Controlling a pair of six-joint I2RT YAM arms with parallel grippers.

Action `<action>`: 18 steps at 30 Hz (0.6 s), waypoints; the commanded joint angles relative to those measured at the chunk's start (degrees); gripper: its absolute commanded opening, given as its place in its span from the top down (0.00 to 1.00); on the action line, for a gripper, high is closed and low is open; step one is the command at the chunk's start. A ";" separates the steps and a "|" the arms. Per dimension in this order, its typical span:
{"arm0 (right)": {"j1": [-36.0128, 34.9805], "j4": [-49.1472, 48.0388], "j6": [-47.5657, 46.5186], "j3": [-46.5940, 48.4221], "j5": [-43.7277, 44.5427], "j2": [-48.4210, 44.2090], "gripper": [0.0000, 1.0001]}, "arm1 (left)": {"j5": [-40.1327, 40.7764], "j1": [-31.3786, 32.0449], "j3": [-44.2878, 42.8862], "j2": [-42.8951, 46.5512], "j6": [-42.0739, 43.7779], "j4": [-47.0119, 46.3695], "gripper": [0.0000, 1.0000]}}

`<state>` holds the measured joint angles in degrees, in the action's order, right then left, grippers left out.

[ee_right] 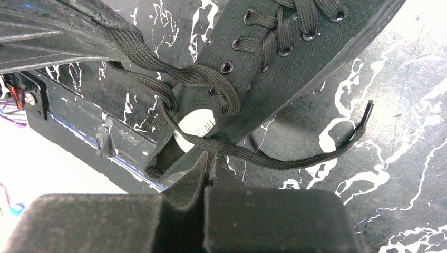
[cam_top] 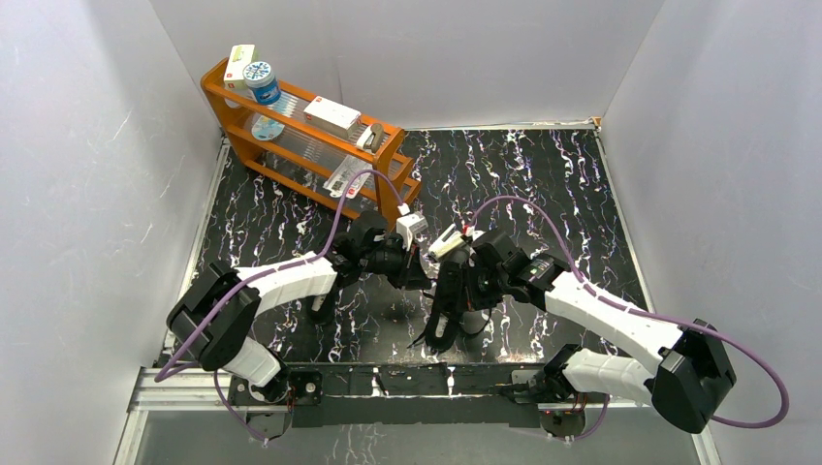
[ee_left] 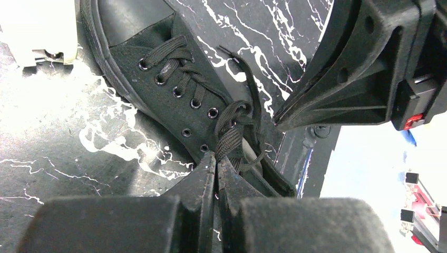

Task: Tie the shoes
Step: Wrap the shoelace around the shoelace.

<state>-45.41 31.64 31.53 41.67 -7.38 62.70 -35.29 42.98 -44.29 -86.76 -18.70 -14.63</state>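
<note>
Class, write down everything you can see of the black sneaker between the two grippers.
The sneaker is a black low-top, canvas-looking, with a smooth toe cap, metal eyelets and flat black laces, threaded, no finished bow. It rests on the black marbled table. The left gripper is shut on a lace loop by the top eyelets; the right gripper is shut at a loose strand, grip unclear.

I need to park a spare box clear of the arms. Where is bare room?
Back right: bare mat between the orange rack and the right wall. Also the left strip between rack and left arm. Crowded: the centre, where the left claw, pinching a lace, and the right claw meet over the shoe.
</note>
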 commanded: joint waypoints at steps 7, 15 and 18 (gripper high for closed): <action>-0.76 -9.32 -7.81 -1.67 -13.18 0.00 0.71 | -0.09 0.26 0.54 2.02 -1.23 -1.26 1.00; -2.61 -9.45 -11.62 0.07 -9.42 4.62 0.57 | -0.51 0.20 -0.70 1.29 -0.82 -0.75 1.00; -3.03 -9.58 -11.43 -0.37 -6.61 5.07 0.55 | -0.65 0.26 -0.88 1.38 -0.73 -0.50 1.00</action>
<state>-47.68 23.90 21.91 40.42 -17.02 67.44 -35.05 42.98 -43.97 -86.52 -19.92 -15.05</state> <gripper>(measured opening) 0.441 0.009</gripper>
